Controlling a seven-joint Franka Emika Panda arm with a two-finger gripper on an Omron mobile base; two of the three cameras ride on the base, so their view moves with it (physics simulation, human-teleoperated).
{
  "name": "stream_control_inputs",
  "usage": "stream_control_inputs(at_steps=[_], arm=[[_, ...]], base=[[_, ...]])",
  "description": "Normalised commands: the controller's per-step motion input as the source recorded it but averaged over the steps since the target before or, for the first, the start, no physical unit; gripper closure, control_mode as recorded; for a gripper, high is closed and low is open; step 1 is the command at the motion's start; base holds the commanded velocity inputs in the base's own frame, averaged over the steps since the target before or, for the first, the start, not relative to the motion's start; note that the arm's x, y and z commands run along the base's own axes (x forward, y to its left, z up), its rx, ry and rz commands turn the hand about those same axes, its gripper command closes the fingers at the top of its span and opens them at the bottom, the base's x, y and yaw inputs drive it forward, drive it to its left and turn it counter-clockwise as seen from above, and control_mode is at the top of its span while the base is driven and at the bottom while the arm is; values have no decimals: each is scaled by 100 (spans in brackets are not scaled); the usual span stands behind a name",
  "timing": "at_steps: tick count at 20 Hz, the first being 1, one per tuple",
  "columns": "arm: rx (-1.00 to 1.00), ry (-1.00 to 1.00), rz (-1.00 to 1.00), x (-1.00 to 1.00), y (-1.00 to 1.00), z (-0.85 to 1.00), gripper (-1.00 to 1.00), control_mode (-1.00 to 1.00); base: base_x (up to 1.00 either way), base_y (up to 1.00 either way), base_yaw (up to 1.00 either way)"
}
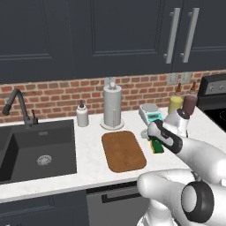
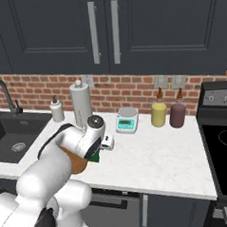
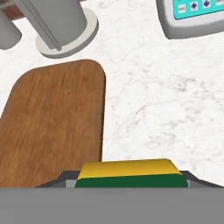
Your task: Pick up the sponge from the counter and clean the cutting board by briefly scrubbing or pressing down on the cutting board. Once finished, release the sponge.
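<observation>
Gripper (image 3: 131, 186) is clamped on the sponge (image 3: 130, 173): in the hand view the block sits between the two finger tips at the bottom edge, yellow layer and green layer both showing, long axis running across from one finger to the other. Left base view shows the sponge (image 1: 156, 145) under the hand, above the counter (image 1: 92, 170), just right of the cutting board (image 1: 123, 151); whether it touches the stone I cannot tell. In the right base view a bit of green (image 2: 94, 157) shows below the wrist.

Counts:
- 1 sponge
- 1 cutting board, long axis running front-to-back on the counter, near the sink's right side; in the hand view its (image 3: 52, 122) right edge runs down to the sponge's left part
- 1 paper towel holder (image 1: 112, 107) behind the board, upright
- 1 kitchen scale (image 2: 127, 120) with teal display, right of the holder
- 1 soap bottle (image 1: 82, 114) between holder and sink
- 1 sink (image 1: 37, 150), 1 faucet (image 1: 17, 106)
- 2 bottles by the stove: yellow (image 2: 158, 113) and dark red (image 2: 177, 114), side by side
- 1 stove (image 2: 222, 147) at far right
</observation>
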Motion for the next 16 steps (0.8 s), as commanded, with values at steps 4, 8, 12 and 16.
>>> stream_control_inputs(at_steps=[4,8,12,16], arm=[[0,-4,0,74,-55,0,100,-100],[0,-3,0,36,-46,0,100,-100],[0,-4,0,0,-21,0,-100,-100],[0,-2,0,0,-12,0,-100,-100]], base=[[0,0,0],[0,0,0],[0,0,0],[0,0,0]])
